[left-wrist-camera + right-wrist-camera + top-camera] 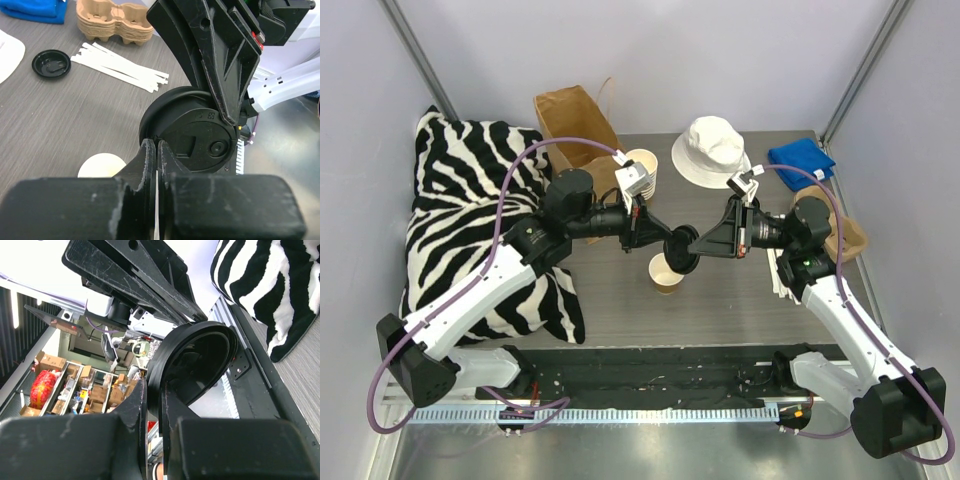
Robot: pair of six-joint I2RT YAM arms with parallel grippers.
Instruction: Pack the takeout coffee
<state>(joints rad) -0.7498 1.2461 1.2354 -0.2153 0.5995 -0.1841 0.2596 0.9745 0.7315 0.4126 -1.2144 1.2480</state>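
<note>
A round black lid (680, 247) hangs on edge in the air above the table's middle, held from both sides. My left gripper (666, 243) comes in from the left, and in the left wrist view its tips (157, 146) are shut on the lid's (197, 137) near rim. My right gripper (697, 243) comes in from the right, shut on the opposite rim (200, 360), as the right wrist view (154, 387) shows. Just below the lid stands the takeout coffee cup (667, 272), cream with a brown band, its top open (102, 166).
A zebra cushion (470, 200) fills the left side. At the back are a paper bag (575, 115), a stack of lidless cups (642, 165), a white hat (715, 150) and a blue cloth (802, 160). Pulp trays (115, 22), white strips (120, 67) and another black lid (51, 64) lie right.
</note>
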